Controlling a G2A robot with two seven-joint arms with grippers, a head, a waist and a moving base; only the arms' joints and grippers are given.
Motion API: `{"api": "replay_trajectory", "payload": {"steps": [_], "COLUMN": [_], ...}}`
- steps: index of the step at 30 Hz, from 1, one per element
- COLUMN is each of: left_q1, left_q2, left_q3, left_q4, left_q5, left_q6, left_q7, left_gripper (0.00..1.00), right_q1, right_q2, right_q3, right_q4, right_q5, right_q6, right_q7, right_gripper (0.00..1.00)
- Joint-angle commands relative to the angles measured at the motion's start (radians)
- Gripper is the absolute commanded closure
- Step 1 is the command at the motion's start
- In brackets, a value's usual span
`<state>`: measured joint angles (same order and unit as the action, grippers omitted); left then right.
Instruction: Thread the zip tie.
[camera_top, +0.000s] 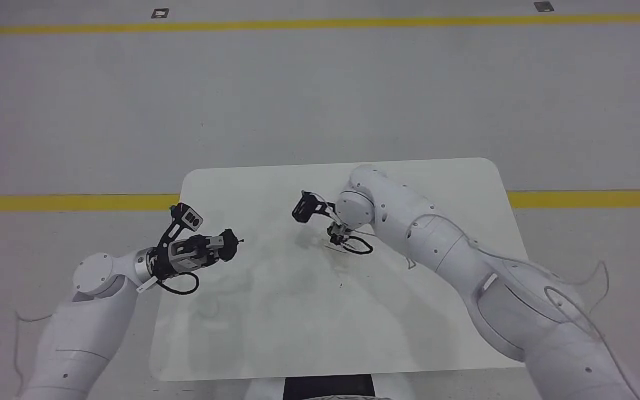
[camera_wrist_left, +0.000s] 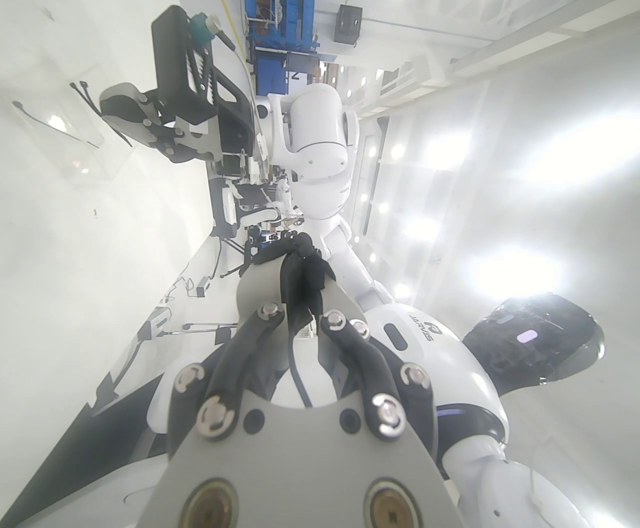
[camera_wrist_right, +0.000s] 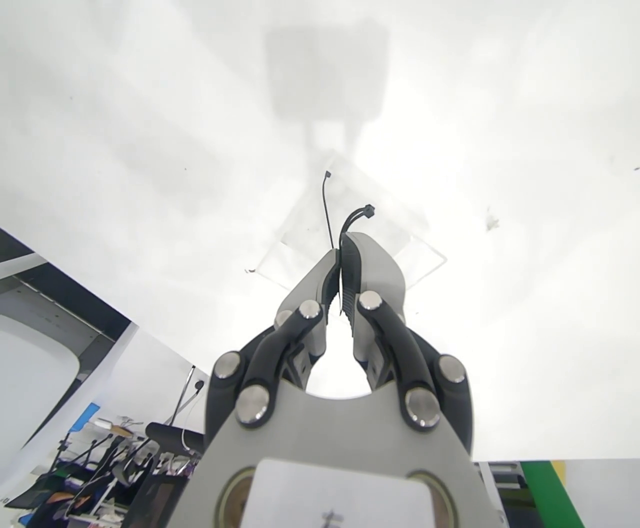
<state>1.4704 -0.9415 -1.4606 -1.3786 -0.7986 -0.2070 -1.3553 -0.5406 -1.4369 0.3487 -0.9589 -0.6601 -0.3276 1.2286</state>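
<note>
My right gripper (camera_wrist_right: 341, 250) is shut on a black zip tie (camera_wrist_right: 356, 216) just above the white table (camera_top: 440, 200). The tie's head curls out past the fingertips. In the top view this gripper (camera_top: 338, 236) hangs over the table's middle, with its own cable looping beside it (camera_top: 358, 247). My left gripper (camera_wrist_left: 306, 260) is shut on another black zip tie (camera_wrist_left: 298, 367), whose strap runs back between the fingers. It is held in the air over the table's left part (camera_top: 228, 245), well apart from the right gripper (camera_wrist_left: 107, 112).
A third black zip tie (camera_wrist_right: 327, 210) lies on a clear flat tray (camera_wrist_right: 415, 240) under the right gripper. The table's left edge (camera_top: 178, 240) is close to my left arm. Bare tabletop stretches to the right and front.
</note>
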Motion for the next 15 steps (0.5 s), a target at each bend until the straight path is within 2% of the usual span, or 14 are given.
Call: {"api": "replay_trajectory", "payload": {"steps": [1,9,15], "left_q1": [0.0,0.0,0.0], "left_q2": [0.0,0.0,0.0], "left_q3": [0.0,0.0,0.0], "left_q4": [0.0,0.0,0.0], "left_q5": [0.0,0.0,0.0], "left_q6": [0.0,0.0,0.0], "left_q7": [0.0,0.0,0.0], "left_gripper": [1.0,1.0,1.0], "right_q1": [-0.009,-0.037,-0.051], "right_q2": [0.008,0.023,0.02], "right_q3": [0.011,0.039,0.048], "right_q4": [-0.019,-0.068,-0.057], "right_q5": [-0.003,-0.024,-0.029], "right_q6": [0.002,0.014,0.013], "right_q7": [-0.001,0.003,-0.017], "right_gripper": [1.0,1.0,1.0]}}
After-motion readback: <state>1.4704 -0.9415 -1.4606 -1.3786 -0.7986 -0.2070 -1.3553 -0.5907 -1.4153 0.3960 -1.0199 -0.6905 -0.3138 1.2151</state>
